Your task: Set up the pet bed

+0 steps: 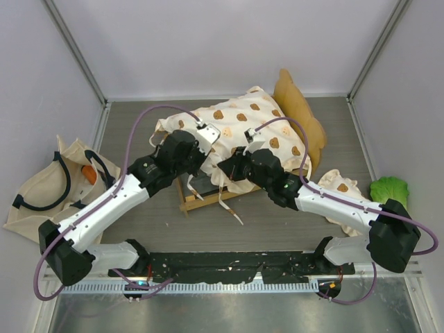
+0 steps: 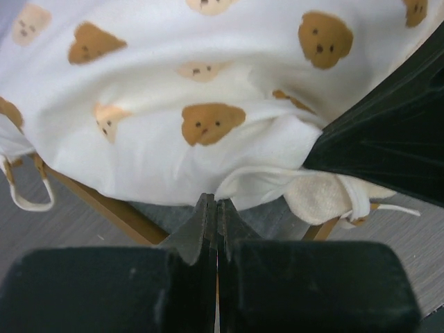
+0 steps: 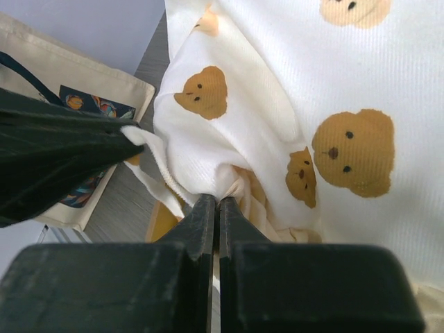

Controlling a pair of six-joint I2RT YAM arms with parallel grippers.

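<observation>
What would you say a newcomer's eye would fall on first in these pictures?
First, the cream bear-print cushion heaped on the light-wood bed frame at centre. Both arms bend over it, the left gripper and right gripper with jaws shut at its near edge, the right apparently pinching fabric.

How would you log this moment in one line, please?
left gripper: shut, at cushion edge | right gripper: shut on cushion fabric | cushion: lying on bed frame, ties loose
</observation>
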